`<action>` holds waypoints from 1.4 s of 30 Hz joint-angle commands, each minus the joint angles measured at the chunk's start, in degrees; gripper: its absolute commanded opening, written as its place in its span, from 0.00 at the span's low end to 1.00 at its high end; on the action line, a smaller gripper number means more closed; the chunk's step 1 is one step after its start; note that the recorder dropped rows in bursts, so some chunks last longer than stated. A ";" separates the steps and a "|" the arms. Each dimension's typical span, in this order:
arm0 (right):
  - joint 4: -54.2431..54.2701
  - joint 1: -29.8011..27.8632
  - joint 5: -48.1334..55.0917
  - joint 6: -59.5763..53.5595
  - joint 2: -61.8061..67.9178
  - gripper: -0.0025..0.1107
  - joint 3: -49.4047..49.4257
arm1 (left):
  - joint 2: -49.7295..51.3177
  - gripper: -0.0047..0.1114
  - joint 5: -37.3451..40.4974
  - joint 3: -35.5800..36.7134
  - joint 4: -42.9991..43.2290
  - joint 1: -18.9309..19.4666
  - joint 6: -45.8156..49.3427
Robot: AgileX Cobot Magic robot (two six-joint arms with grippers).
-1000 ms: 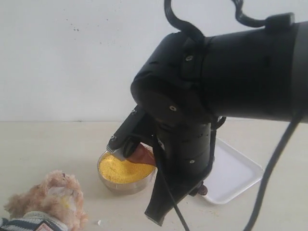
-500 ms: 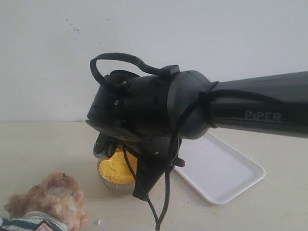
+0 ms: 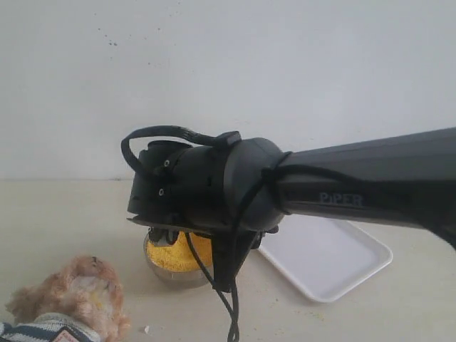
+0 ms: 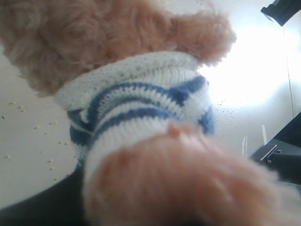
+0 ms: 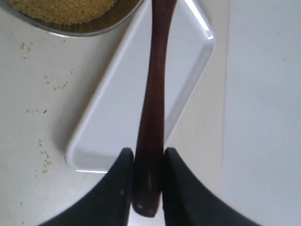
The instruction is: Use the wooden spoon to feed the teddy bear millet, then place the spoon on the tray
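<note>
Your right gripper [image 5: 148, 157] clamps the wooden spoon [image 5: 153, 89] by its handle end, tip over the millet [image 5: 66, 7] in the steel bowl [image 5: 101, 26] beside the tray [image 5: 108, 122]; dip shallow and lift level toward the teddy bear [image 3: 78, 288] lying nearby.

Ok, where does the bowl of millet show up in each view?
Exterior view: bowl of millet low and left of centre, partly behind the arm, left of the tray.
Left wrist view: not in it; the teddy bear fills the picture.
Right wrist view: at the upper edge, next to the tray, past the wooden spoon.
Shared landmark: the tray.
</note>
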 commanded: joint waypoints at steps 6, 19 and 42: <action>-1.74 0.13 0.09 0.53 2.76 0.02 -0.37 | 0.06 0.07 1.23 0.11 -0.92 0.05 0.26; -1.61 1.68 0.09 0.53 5.00 0.02 -0.37 | 0.06 0.07 1.23 0.11 -0.92 0.05 0.26; 5.16 2.46 -0.17 2.12 5.00 0.02 -0.37 | 0.06 0.07 1.23 0.11 -0.92 0.05 0.26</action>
